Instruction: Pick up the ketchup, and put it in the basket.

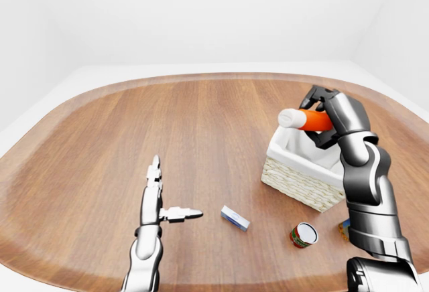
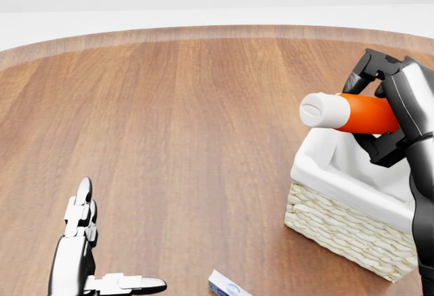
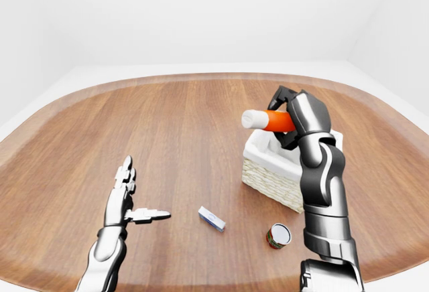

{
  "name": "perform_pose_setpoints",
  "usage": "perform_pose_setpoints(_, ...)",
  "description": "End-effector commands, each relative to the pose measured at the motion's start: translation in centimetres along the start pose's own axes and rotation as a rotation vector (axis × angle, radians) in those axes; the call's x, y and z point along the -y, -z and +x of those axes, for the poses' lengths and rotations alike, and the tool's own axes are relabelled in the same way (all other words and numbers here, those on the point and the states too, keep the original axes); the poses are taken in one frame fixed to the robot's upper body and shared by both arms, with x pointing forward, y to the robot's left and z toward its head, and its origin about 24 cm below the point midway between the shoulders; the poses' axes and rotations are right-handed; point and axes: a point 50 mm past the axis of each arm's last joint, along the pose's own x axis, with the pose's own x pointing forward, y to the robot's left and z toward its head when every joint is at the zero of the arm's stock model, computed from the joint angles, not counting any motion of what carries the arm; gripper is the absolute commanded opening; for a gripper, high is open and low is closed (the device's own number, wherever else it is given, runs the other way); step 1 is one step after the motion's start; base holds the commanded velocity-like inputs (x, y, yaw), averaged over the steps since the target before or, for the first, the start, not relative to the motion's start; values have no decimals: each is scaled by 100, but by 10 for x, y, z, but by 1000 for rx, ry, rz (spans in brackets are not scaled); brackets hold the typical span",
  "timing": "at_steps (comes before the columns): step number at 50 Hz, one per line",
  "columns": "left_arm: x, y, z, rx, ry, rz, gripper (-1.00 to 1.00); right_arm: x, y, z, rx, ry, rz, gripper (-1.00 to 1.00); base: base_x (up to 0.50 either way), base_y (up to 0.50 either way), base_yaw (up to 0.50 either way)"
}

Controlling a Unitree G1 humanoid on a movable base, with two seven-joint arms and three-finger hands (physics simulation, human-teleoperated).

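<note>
My right hand [image 2: 390,116] is shut on the ketchup bottle [image 2: 349,113], orange-red with a white cap. It holds the bottle on its side, cap pointing left, in the air over the left part of the wicker basket [image 2: 339,225] with a white lining. The same shows in the left-eye view, with the bottle [image 1: 305,119] above the basket [image 1: 301,178]. My left hand [image 2: 91,255] is open and empty, low at the bottom left of the head view.
A small blue-and-white box [image 1: 235,217] lies on the wooden table [image 1: 134,124] below the basket. A red can [image 1: 303,235] stands upright at the bottom right. A small coloured item [image 1: 344,228] shows beside my right arm.
</note>
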Motion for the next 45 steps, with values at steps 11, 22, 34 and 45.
perform_pose_setpoints(11, 3, 2, -1, -9, 9, 5, 100, 22, 1, 21, -30, -4, -153, -100, 0, 0, 0)
perform_pose_setpoints(22, 3, 3, -2, -14, 10, 8, 100, 17, 4, 33, -64, -41, -219, -100, 0, 0, 0)
perform_pose_setpoints(34, 1, 1, -3, -3, 7, 2, 100, 2, 26, 43, -152, -62, -216, -100, 0, 0, 0)
perform_pose_setpoints(45, 1, 0, -2, 0, 5, 1, 100, -11, 41, 40, -198, -86, -217, -100, 0, 0, 0)
